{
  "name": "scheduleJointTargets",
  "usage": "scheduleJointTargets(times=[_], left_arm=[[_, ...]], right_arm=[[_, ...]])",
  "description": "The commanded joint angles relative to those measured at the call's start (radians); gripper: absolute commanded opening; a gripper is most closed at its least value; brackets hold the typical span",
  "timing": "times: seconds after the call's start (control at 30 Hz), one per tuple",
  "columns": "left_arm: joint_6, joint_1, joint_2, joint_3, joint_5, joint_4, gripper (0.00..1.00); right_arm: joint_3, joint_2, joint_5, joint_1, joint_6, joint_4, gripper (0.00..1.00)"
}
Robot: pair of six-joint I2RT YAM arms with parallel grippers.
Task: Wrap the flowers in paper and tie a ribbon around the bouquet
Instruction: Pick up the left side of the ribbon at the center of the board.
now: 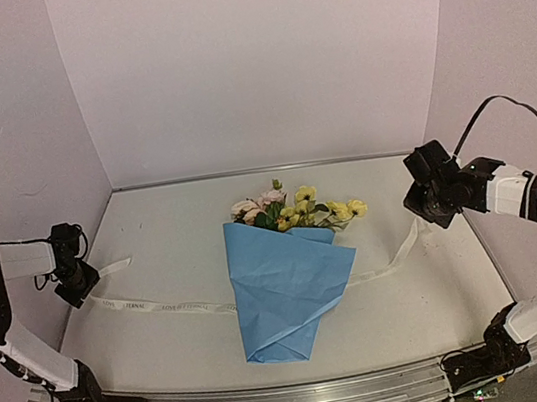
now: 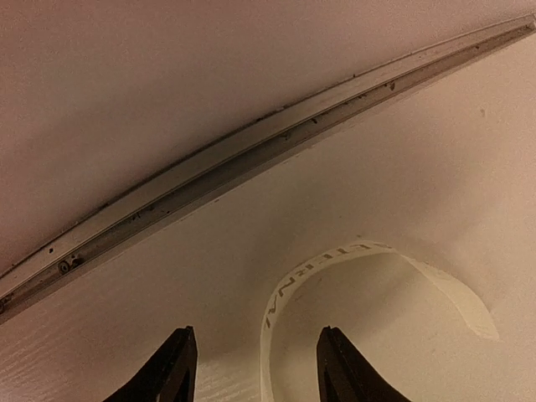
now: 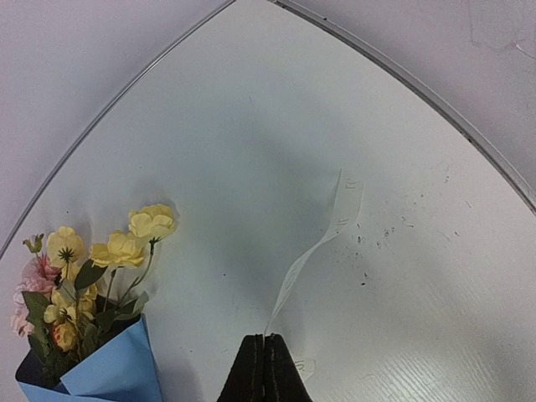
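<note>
The bouquet (image 1: 288,294) lies mid-table, a blue paper (image 1: 290,279) cone with its tip toward me and pink and yellow flowers (image 1: 295,209) at its far rim. The cream ribbon (image 1: 163,305) passes across the table at the cone and out to both sides. My left gripper (image 1: 78,280) hovers at the left table edge. In its wrist view the left gripper (image 2: 255,331) is open, and the ribbon (image 2: 310,268) curls up between the fingers, touching neither. My right gripper (image 1: 422,210) is right of the flowers, and the right gripper (image 3: 265,337) is shut on the ribbon's (image 3: 322,243) end. The flowers (image 3: 109,251) show at lower left.
White walls close in the table on three sides. A metal seam (image 2: 209,180) runs along the wall's foot near my left gripper. An aluminium rail (image 1: 298,399) with both arm bases spans the near edge. Bare tabletop (image 1: 173,235) surrounds the bouquet.
</note>
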Motion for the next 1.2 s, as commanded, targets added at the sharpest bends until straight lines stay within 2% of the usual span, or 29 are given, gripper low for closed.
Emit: scheduleJointTargets(times=[0.0, 0.17, 0.27, 0.43, 0.47, 0.7, 0.83, 1.17], left_arm=[[0.058, 0.022, 0.103, 0.106, -0.010, 0.038, 0.50], [0.093, 0.032, 0.216, 0.173, -0.004, 0.071, 0.45], [0.098, 0.033, 0.257, 0.195, 0.011, 0.076, 0.32], [0.109, 0.033, 0.266, 0.199, 0.029, 0.099, 0.03], [0.122, 0.032, 0.262, 0.205, 0.039, 0.106, 0.01], [0.224, -0.026, 0.153, 0.256, 0.149, 0.221, 0.00], [0.318, -0.166, 0.105, 0.332, 0.239, 0.282, 0.00], [0.481, -0.503, 0.122, 0.433, 0.667, 0.507, 0.00]], right_arm=[[0.026, -0.039, -0.024, 0.017, -0.039, 0.029, 0.00], [0.013, -0.059, -0.032, 0.025, -0.043, 0.036, 0.00], [0.010, -0.063, -0.034, 0.025, -0.047, 0.037, 0.00], [0.017, -0.071, -0.046, 0.030, -0.063, 0.037, 0.00], [0.023, -0.072, -0.049, 0.035, -0.070, 0.037, 0.00], [0.087, -0.045, -0.098, 0.065, -0.155, 0.061, 0.00], [0.135, -0.015, -0.139, 0.076, -0.188, 0.064, 0.00], [0.200, 0.031, -0.290, 0.099, -0.188, 0.081, 0.00]])
